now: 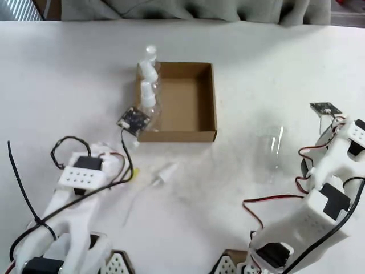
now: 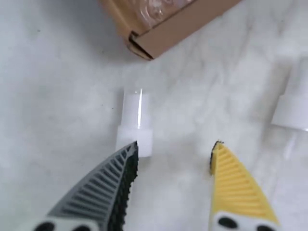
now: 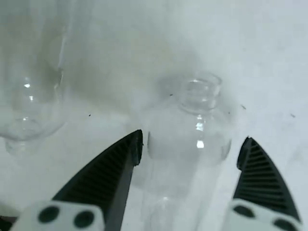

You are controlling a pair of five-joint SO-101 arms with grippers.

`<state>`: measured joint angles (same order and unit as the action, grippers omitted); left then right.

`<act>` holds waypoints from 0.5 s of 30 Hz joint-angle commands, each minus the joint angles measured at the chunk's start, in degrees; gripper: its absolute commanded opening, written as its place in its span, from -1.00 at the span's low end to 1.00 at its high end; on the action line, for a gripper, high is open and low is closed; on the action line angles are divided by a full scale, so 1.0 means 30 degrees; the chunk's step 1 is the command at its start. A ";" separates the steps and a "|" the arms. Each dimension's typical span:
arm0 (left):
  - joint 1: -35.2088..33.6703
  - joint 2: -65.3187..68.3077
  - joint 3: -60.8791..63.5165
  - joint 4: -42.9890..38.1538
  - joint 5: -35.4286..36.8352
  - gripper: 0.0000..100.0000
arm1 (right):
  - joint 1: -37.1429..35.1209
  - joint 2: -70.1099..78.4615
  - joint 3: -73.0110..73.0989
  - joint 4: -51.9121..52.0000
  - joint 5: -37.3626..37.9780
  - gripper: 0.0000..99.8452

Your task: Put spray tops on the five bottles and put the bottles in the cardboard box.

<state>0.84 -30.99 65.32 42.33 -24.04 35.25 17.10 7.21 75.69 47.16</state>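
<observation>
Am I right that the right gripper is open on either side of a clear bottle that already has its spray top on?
Not quite: the clear bottle inside the open right gripper has nothing on it yet. The right wrist view shows its neck bare and open.

A robotics lab or maker's workroom, by the look of it. A left arm (image 1: 80, 188) and a right arm (image 1: 319, 205) of white printed plastic stand at a white bench (image 1: 274, 63), with loose red and black wires (image 1: 268, 200) and a bare circuit board (image 1: 134, 120) exposed. Crumpled grey cloth (image 1: 199, 8) lines the far edge.
</observation>
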 commanded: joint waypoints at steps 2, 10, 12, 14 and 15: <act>-0.0073 -0.0542 -0.0059 -0.0205 -0.0147 -0.52 | 0.0513 -0.1245 -0.0850 0.0220 0.0029 -0.42; -0.0073 -0.0542 -0.0059 -0.0205 -0.0147 -0.52 | 0.0308 -0.0659 -0.0703 -0.0747 0.0029 -0.51; -0.0073 -0.0542 -0.0059 -0.0205 -0.0147 -0.52 | 0.0044 -0.0366 -0.0733 -0.0952 0.0029 -0.61; -0.0073 -0.0542 -0.0059 -0.0205 -0.0147 -0.52 | -0.0044 -0.0015 -0.0733 -0.1158 0.0029 -0.73; -0.0073 -0.0542 -0.0059 -0.0205 -0.0147 -0.52 | -0.0073 0.0161 -0.0733 -0.1158 0.0029 -0.78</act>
<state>0.84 -30.99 65.32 42.33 -24.04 36.04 17.71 7.12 72.79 47.16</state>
